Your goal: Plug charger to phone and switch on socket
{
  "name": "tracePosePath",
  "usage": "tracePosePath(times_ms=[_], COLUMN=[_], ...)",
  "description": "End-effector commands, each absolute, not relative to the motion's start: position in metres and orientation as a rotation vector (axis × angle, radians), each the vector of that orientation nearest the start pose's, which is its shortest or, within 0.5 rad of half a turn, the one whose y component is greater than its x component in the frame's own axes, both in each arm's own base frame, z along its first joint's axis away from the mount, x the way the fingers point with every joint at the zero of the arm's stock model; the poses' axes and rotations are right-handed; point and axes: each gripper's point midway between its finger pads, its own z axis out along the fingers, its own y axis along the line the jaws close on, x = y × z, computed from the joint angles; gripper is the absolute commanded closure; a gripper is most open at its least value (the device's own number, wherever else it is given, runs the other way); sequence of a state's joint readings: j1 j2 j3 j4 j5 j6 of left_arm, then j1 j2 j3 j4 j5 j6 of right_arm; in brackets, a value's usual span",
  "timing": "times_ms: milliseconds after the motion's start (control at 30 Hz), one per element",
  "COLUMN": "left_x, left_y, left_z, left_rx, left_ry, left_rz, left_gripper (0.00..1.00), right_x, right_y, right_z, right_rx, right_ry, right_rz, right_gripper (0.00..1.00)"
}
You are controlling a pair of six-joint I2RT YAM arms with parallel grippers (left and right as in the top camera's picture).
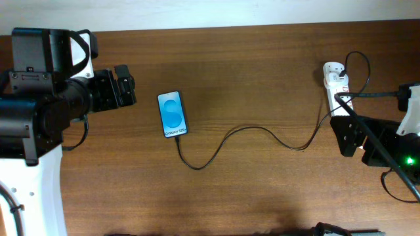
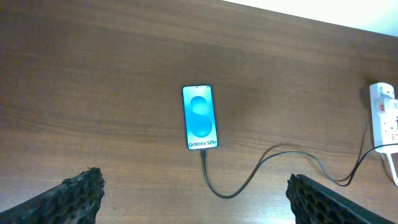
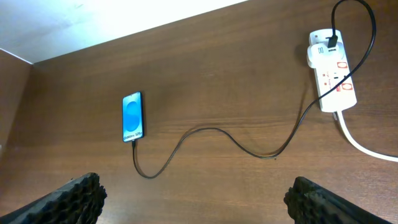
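Observation:
The phone [image 1: 172, 115] lies flat on the wooden table with its blue screen up. The charger cable [image 1: 249, 129] runs from the phone's bottom edge in loops to the white socket strip [image 1: 336, 82] at the right. Its black plug [image 3: 331, 40] sits in the strip's far end. In the right wrist view the phone [image 3: 133, 117], the cable [image 3: 211, 130] and the strip [image 3: 333, 78] with red marks all show. My left gripper [image 1: 125, 88] is open and empty, left of the phone. My right gripper [image 1: 346, 136] is open and empty, over the strip's near end.
The thick white cord [image 3: 367, 146] leaves the strip toward the right. The left wrist view shows the phone [image 2: 200, 117], the cable [image 2: 249, 177] and the strip [image 2: 385, 115] at the far right. A white wall runs along the table's far edge.

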State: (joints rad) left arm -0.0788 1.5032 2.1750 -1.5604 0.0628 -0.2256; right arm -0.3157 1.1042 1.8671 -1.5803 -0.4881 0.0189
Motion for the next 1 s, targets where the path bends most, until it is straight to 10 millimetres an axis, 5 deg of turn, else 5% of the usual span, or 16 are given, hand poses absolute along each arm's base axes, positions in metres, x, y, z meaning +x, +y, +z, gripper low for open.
tracePosePath(times_ms=[0,167,300,600,833,967], left_x=[0.308,0.308,0.308,0.308,0.308,0.308], left_y=[-0.033,-0.033,-0.033,-0.033,-0.033,-0.033], left_z=[0.389,0.389,0.389,0.389,0.389,0.389], left_rx=[-0.152,-0.152,-0.152,-0.152,-0.152,-0.152], left_ry=[2.45,2.45,2.45,2.45,2.45,2.45], left_rz=[-0.198,-0.198,-0.198,-0.198,-0.198,-0.198], left_gripper=[0.01,0.01,0.01,0.01,0.01,0.01], right_x=[0.205,0.212,0.237,0.256,0.232,0.235], right_y=[0.021,0.024,0.04,0.036,0.023,0.018], right_z=[0.4,0.39,0.394,0.357,0.341,0.312], right_rx=[0.131,-0.063,-0.314,-0.349,-0.284,-0.258], right_ry=[2.297,2.307,2.167,1.862,1.633,1.508], right_rz=[0.442,0.396,0.277,0.132,-0.038,-0.079], right_gripper=[0.02,0.01,0.02,0.02,0.02,0.02])
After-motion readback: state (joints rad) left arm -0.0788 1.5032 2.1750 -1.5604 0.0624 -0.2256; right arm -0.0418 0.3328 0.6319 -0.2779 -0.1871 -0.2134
